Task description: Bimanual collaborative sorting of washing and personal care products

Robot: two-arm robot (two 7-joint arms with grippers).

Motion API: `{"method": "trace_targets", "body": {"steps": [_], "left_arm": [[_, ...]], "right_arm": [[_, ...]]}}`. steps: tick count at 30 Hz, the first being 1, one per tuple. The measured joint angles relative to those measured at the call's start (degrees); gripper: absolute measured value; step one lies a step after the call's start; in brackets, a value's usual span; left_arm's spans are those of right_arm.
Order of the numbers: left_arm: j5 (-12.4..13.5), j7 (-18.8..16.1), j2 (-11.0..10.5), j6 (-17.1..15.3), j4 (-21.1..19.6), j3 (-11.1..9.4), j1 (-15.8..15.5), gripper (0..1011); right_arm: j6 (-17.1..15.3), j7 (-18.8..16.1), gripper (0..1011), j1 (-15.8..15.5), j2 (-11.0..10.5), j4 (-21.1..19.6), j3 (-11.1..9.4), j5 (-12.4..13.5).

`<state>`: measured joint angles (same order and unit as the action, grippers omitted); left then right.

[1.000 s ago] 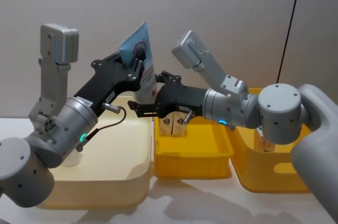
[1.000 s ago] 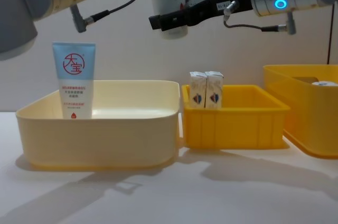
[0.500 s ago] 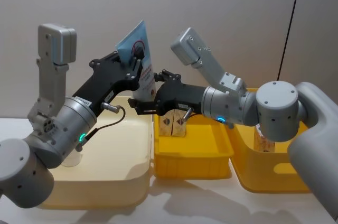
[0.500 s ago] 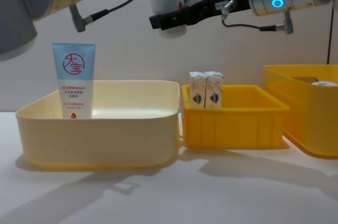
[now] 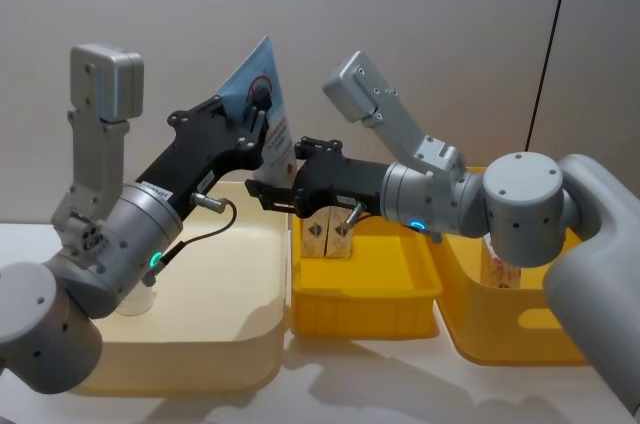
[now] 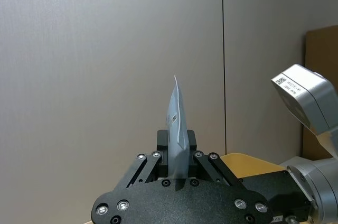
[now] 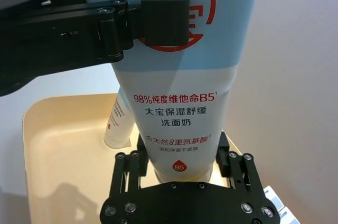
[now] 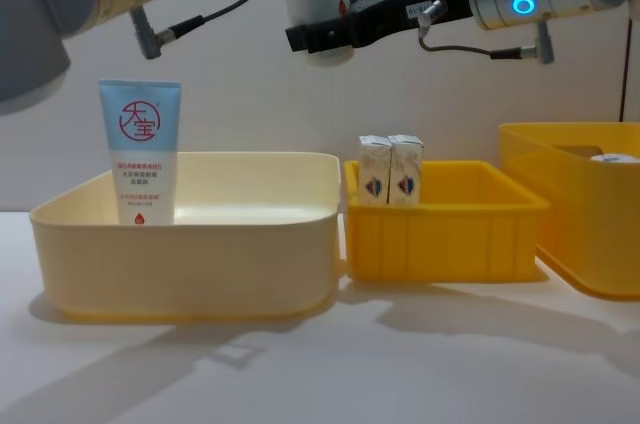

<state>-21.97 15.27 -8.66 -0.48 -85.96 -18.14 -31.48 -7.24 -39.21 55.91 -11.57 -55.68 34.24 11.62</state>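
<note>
A white squeeze tube with a pale-blue end and a red round logo hangs in the air above the bins. My left gripper is shut on its blue upper end, and one finger pad presses on the logo. My right gripper is closing around the tube's white lower end, just above the cap. A second tube stands upright in the cream bin. Two small cream cartons stand side by side in the middle yellow bin.
A deeper yellow bin stands at the far right, with a white object showing over its rim. The three bins stand close together in a row on the white table. A grey wall rises behind them.
Both grippers and the held tube have barely moved. The tube's blue end now leans a little more to the left.
</note>
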Motion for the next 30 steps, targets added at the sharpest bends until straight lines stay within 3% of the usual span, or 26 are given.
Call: {"method": "trace_targets", "body": {"steps": [4, 30], "left_arm": [[0.0, 0.0, 0.0, 0.0, 0.0, 0.0, 0.0, 178], [0.1, -0.1, 0.0, 0.0, 0.0, 0.0, 0.0, 177]], "right_arm": [[0.0, 0.0, 668, 0.0, 0.0, 0.1, 0.0, 0.0], [0.0, 0.1, 662, 0.2, 0.1, 0.3, 0.0, 0.1]]}}
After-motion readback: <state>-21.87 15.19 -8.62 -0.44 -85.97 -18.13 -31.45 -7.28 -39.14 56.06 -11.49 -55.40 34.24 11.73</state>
